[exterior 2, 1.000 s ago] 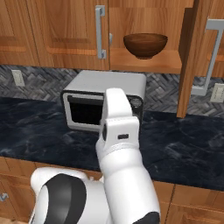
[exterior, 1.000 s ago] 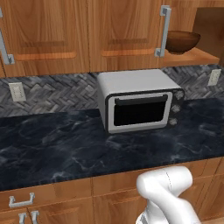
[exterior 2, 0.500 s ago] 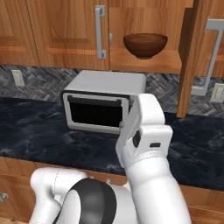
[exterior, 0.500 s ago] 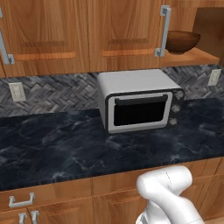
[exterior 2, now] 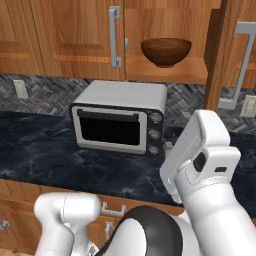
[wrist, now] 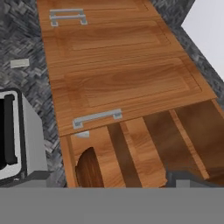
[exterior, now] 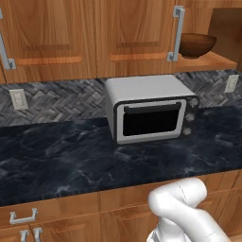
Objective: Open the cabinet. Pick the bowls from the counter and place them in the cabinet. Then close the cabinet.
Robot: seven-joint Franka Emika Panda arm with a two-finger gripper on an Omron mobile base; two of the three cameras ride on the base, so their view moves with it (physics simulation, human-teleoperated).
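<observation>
The cabinet (exterior 2: 165,20) stands open above the toaster oven, its right door (exterior 2: 217,55) swung out edge-on. A dark brown wooden bowl (exterior 2: 166,51) sits on the cabinet's wooden shelf (exterior 2: 170,75); it also shows in the left base view as the bowl (exterior: 196,45) and in the hand view as the bowl (wrist: 89,168). My gripper (wrist: 111,181) is open with nothing between its fingertips (wrist: 192,178), and it looks at the open cabinet from a distance. The black veined counter (exterior: 71,160) runs below. My white arm (exterior 2: 202,155) is raised at the right, hiding the fingers.
A silver toaster oven (exterior: 151,111) stands on the counter against the herringbone backsplash. Closed wall cabinet doors (exterior: 52,33) lie to the left. Drawers with small silver handles (exterior: 22,216) sit under the counter. A wall outlet (exterior: 19,99) is at the left.
My arm has swung to the right across the right base view, from in front of the toaster oven to beside it. The bowl and doors have stayed put.
</observation>
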